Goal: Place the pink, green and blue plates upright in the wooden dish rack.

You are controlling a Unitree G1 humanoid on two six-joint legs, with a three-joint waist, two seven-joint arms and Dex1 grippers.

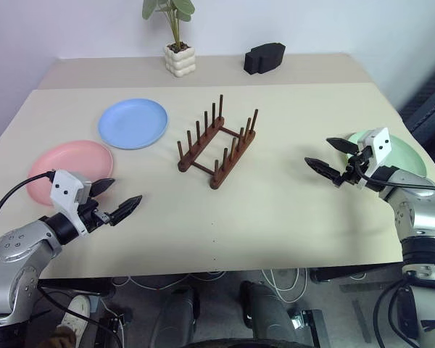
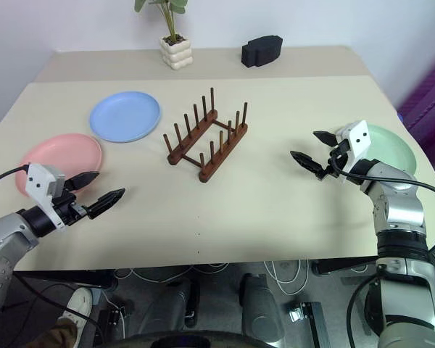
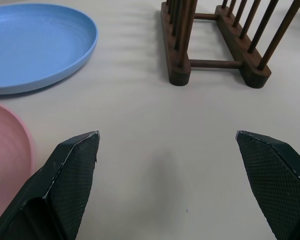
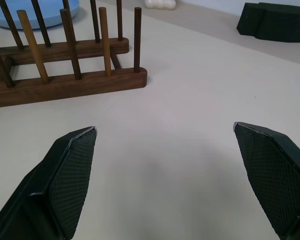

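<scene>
— So where do things stand?
— Nothing is racked yet. The wooden dish rack (image 1: 217, 143) sits empty mid-table; the pink plate (image 1: 67, 165) lies flat near the table's left edge, the blue plate (image 1: 133, 122) just behind it, the green plate (image 2: 385, 148) by the right edge.
— And the grippers?
— Both hover with jaws spread wide, holding nothing: left gripper (image 1: 117, 199) beside the pink plate, right gripper (image 1: 332, 160) beside the green.
— Next?
— Probably lifting a plate by its rim, then tipping it upright.

Lab: bare table (image 1: 275, 196), floor cables (image 1: 275, 279)

Rack (image 1: 217, 142) mid-table, 2 plates (image 1: 133, 123) (image 1: 69, 168) to its left, 1 plate (image 1: 402, 156) far right.
</scene>
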